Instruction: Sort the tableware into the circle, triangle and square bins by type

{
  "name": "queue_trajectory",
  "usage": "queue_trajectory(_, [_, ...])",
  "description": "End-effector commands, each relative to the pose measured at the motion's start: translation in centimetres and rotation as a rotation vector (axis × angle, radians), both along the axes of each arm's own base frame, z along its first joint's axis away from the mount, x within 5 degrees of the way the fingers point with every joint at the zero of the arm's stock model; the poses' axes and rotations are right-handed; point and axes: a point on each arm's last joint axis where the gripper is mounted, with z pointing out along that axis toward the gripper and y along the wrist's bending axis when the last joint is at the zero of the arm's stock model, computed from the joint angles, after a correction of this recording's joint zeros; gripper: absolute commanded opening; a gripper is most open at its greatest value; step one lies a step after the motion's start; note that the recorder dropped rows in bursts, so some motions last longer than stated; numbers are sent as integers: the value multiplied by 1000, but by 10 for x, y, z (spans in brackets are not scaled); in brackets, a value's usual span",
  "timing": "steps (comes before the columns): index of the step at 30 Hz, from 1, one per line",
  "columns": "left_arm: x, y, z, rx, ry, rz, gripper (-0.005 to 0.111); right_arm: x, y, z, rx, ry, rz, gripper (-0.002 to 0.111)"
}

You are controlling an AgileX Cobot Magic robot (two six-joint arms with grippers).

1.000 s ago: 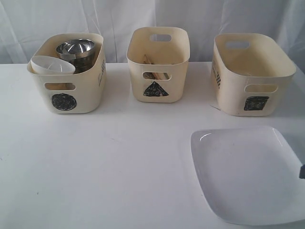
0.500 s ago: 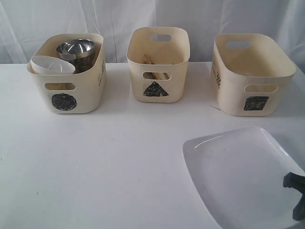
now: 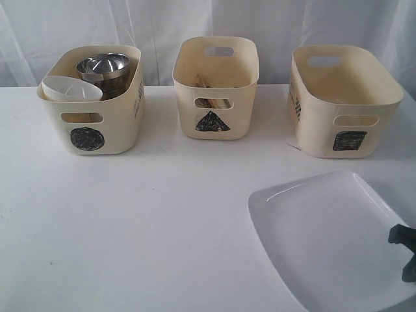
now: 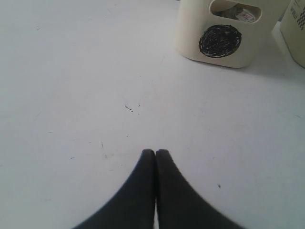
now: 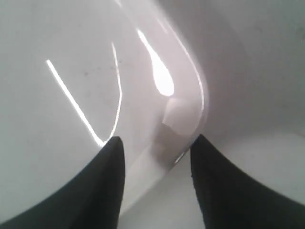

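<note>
The large white squarish plate (image 3: pixel 325 240) lies on the table at the front right. My right gripper (image 3: pixel 404 252) is at its right rim, open, with the rim (image 5: pixel 183 119) between the jaws (image 5: pixel 157 138). A white bowl (image 3: pixel 71 89) and nested steel bowls (image 3: pixel 104 65) are in the circle bin (image 3: pixel 117 130). Wooden pieces (image 3: pixel 207 83) show in the triangle bin (image 3: pixel 188 123). What the square bin (image 3: pixel 318 133) holds is hidden. My left gripper (image 4: pixel 155 151) is shut over bare table, short of the circle bin (image 4: pixel 190 28), and is out of the exterior view.
The three bins stand in a row along the back of the white table (image 3: pixel 162 214), in front of a white curtain (image 3: pixel 162 26). Another bin's corner (image 4: pixel 295 24) shows beside the circle bin in the left wrist view.
My right gripper came in from the right edge onto the plate's rim. The plate shifted a little to the left. The left gripper stayed shut.
</note>
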Motion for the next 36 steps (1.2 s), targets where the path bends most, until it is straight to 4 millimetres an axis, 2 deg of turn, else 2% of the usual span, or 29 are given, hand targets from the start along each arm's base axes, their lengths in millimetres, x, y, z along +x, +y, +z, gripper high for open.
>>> queue_trajectory(1, [0, 0, 0, -12, -5, -1, 0, 7, -6, 2, -42, -81, -41, 42])
queue_trajectory(15, [0, 0, 0, -10, -5, -1, 0, 10, -14, -2, -149, -193, -87, 42])
queue_trajectory(23, [0, 0, 0, 4, -5, -6, 0, 13, -14, -23, -104, -112, -93, 42])
queue_trajectory(27, [0, 0, 0, 10, -5, -9, 0, 14, -13, -26, -80, -99, -78, 40])
queue_trajectory(30, [0, 0, 0, 10, -5, -9, 0, 18, -11, -25, -67, -112, -44, 32])
queue_trajectory(31, [0, 0, 0, 10, -5, -9, 0, 21, -11, -23, -69, -134, -18, 23])
queue_trajectory(32, [0, 0, 0, 9, -5, -9, 0, 23, -11, -22, -66, -144, -16, 19])
queue_trajectory(33, [0, 0, 0, 9, -5, -9, 0, 24, -11, -22, -70, -159, 8, 6])
queue_trajectory(34, [0, 0, 0, 9, -5, -9, 0, 24, -10, -22, -68, -160, 12, 1])
queue_trajectory(36, [0, 0, 0, 9, -5, -9, 0, 23, -8, -22, -52, -151, 44, 0])
